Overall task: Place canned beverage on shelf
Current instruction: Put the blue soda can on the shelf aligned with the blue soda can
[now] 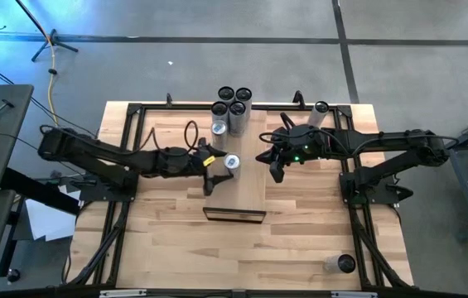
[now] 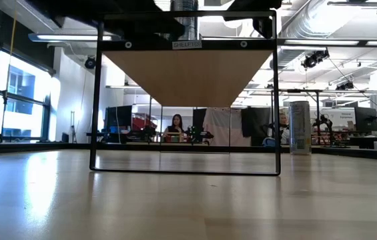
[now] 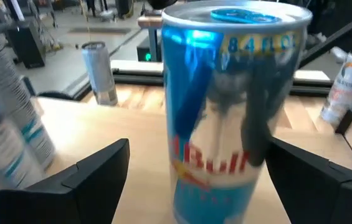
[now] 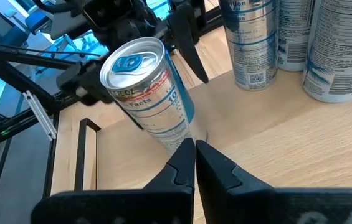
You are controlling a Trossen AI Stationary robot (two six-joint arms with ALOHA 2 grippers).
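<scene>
Can point(image 1: 231, 162) stands upright on the shelf point(image 1: 246, 194) near the middle of its width, between the spread, non-gripping fingers of the left gripper point(image 1: 219, 169), while the right gripper point(image 1: 276, 170), jaws shut and empty, hovers by the shelf's right edge.

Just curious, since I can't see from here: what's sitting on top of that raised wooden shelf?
On the shelf stand a cluster of cans at its far end, plus one blue can between the left pincer's open fingers. Anything behind that cluster is hidden.

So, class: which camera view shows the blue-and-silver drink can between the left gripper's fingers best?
The left wrist view: the blue-and-silver can fills it, standing between open fingers. The right wrist view shows it smaller, the high view only its top; the low view shows only part of it.
</scene>
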